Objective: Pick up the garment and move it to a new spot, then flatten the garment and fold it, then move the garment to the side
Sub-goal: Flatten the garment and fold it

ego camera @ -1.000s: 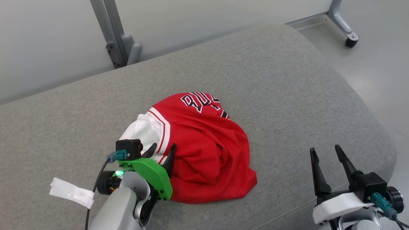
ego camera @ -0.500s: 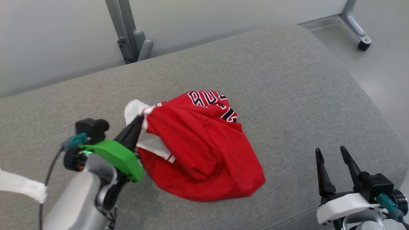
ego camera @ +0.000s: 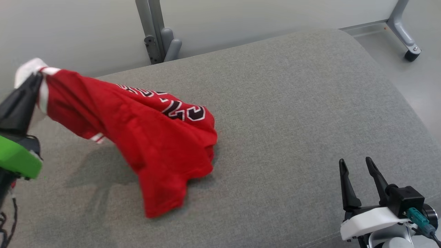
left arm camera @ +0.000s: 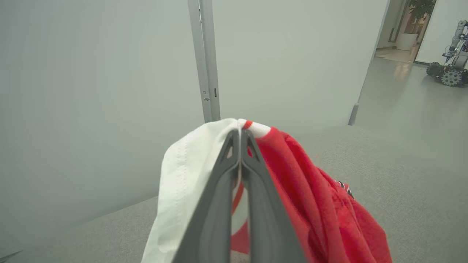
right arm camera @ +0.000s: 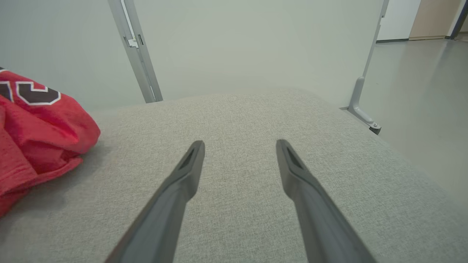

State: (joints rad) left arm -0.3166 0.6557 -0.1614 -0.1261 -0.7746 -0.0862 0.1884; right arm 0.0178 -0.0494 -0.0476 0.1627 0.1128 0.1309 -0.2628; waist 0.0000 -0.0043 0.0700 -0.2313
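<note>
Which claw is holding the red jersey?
The left claw, shut on the red jersey's white-trimmed edge; the right claw stands open and empty above the grey cushion.

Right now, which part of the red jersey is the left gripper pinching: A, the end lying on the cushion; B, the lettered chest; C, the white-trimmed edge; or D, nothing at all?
C: the left gripper is shut on the white-trimmed edge of the red jersey, holding that end up while the other end lies on the grey cushion.
</note>
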